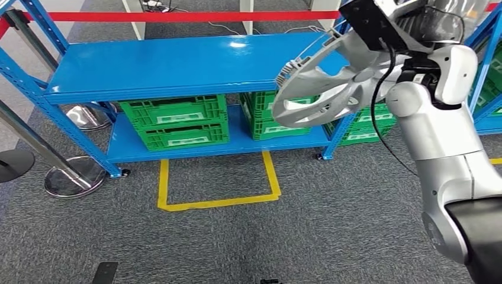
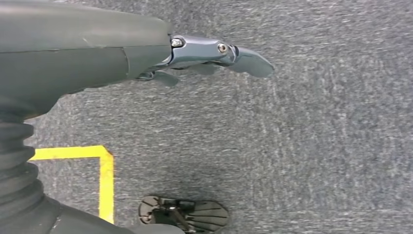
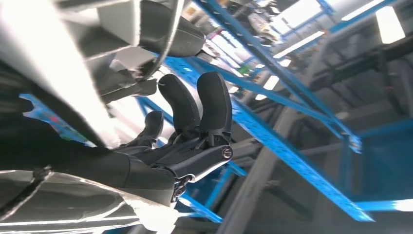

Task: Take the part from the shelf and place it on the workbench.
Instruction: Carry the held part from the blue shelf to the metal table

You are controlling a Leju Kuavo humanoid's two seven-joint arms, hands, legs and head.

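Note:
The part is a silver wheel cover [image 1: 319, 89] with spokes, held up in the air in front of the right end of the blue shelf's top board [image 1: 177, 65]. My right arm [image 1: 432, 118] reaches up to it from the right. In the right wrist view the dark fingers [image 3: 195, 107] of my right hand [image 3: 190, 126] curl around the cover's shiny rim [image 3: 58, 83]. My left hand [image 2: 209, 56] hangs over the grey carpet with its fingers stretched out and nothing in it.
Green crates [image 1: 174, 121] stand on the shelf's lower board. A yellow tape square [image 1: 219, 201] marks the carpet before the shelf. Red barrier tape [image 1: 177, 16] runs behind it. A chrome stanchion base [image 1: 74, 177] stands at the left.

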